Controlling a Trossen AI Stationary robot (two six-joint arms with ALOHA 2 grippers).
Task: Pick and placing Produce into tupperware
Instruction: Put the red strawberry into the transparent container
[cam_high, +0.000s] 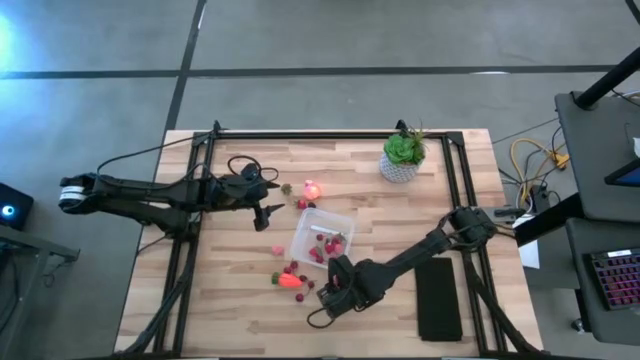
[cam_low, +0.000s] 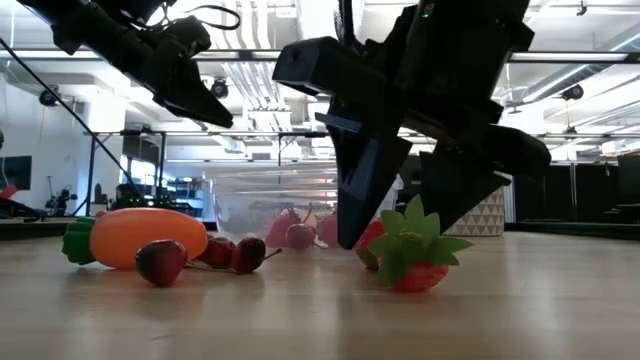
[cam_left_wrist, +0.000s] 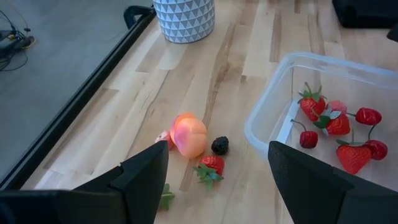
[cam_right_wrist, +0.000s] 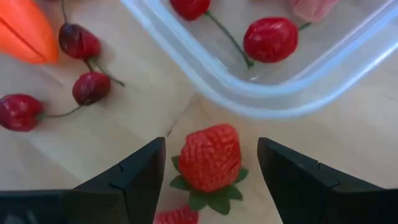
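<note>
Right end effector (cam_right_wrist: 208, 180), fingers apart, straddles a strawberry (cam_right_wrist: 210, 157) lying just outside the tupperware (cam_right_wrist: 261, 93); left end effector (cam_left_wrist: 217, 180), also apart, waits farther off.

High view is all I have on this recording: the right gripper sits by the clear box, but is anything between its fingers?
Observer: The right gripper is open around a strawberry lying on the table, just outside the clear box.
Operator: Is that strawberry lifted?
Observer: No, the low view shows it resting on the wood.
Operator: And the left gripper?
Observer: The left gripper is open and empty, held up to the left of a peach beside the box.
</note>
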